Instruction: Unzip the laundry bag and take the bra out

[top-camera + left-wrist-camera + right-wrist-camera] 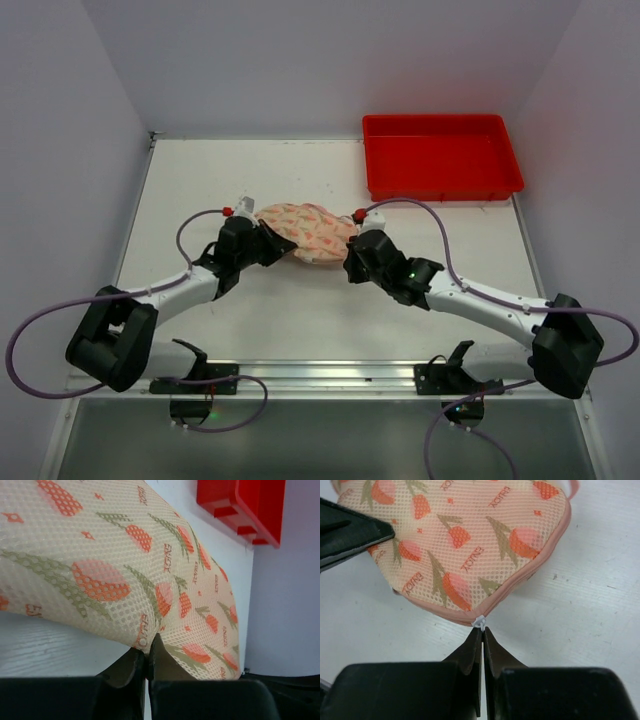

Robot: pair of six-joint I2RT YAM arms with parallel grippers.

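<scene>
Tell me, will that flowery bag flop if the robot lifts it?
Probably floppy: the laundry bag is thin mesh cloth, creased where the left gripper pinches its edge. Likely light: it is mostly netting. Its puffy shape suggests something soft inside, so it may sag, not fold flat.

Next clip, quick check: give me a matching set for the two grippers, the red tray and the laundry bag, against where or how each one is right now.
Things:
1. left gripper
2. right gripper
3. red tray
4. laundry bag

Place or state:
A. at the far right corner of the table
B. fingers shut on the white zipper pull
C. lying mid-table between the two grippers
D. fingers shut on the bag's mesh edge

Pairs: 1-D, 2-B, 3-A, 4-C
</scene>
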